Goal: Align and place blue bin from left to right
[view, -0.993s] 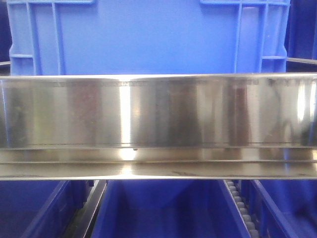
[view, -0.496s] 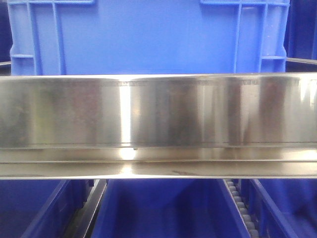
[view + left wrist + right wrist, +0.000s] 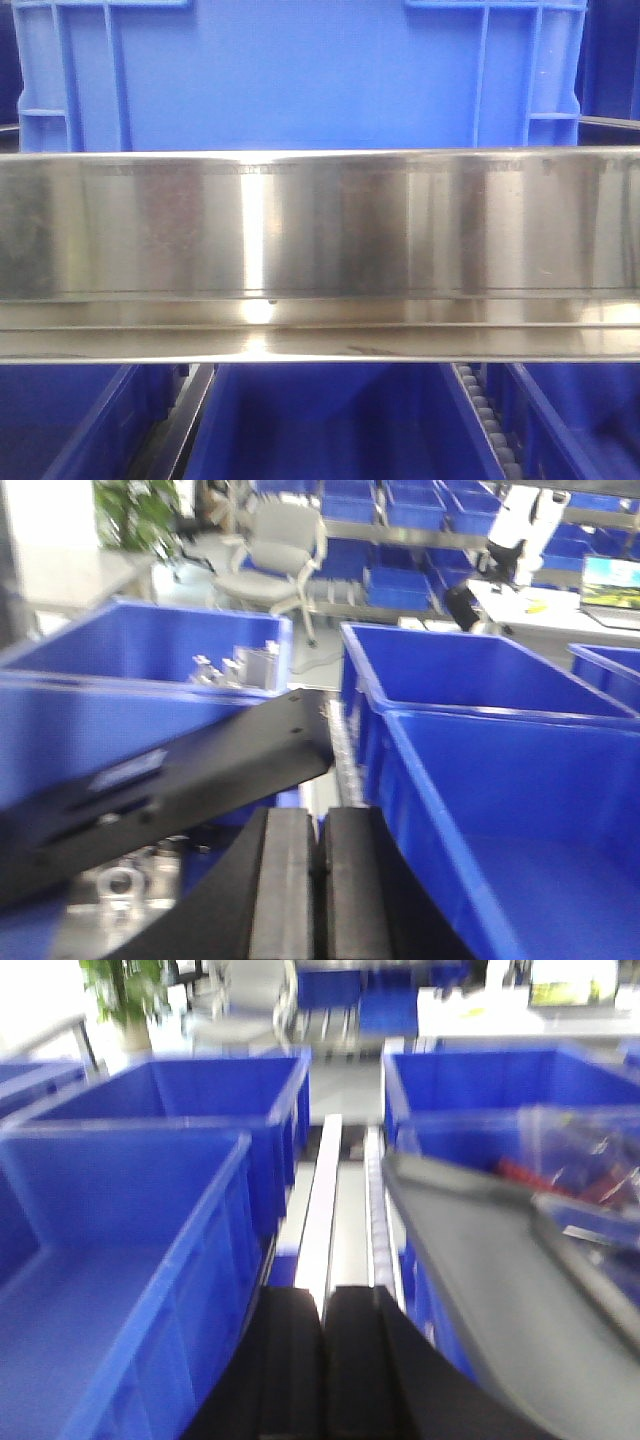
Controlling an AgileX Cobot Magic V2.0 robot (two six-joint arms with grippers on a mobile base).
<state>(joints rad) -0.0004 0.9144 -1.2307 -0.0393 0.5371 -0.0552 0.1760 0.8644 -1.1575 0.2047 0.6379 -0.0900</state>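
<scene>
A blue bin [image 3: 300, 75] fills the top of the front view, standing behind a polished steel rail [image 3: 320, 225]. In the left wrist view my left gripper [image 3: 318, 825] is shut with nothing between its pads. It hangs over the gap beside a large empty blue bin [image 3: 520, 820] on its right. My right gripper [image 3: 322, 1305] is shut and empty too, above the roller rails [image 3: 335, 1190]. An empty blue bin [image 3: 110, 1270] lies to its left.
A black arm link [image 3: 190, 780] crosses in front of a blue bin holding metal parts [image 3: 150, 650]. A grey panel [image 3: 480, 1280] slants at the right, beside a bin with bagged items [image 3: 580, 1160]. More blue bins stand behind [image 3: 210, 1090] and below the rail [image 3: 330, 420].
Only the reflections on the steel rail shift slightly. The blue bin behind it stays where it was.
</scene>
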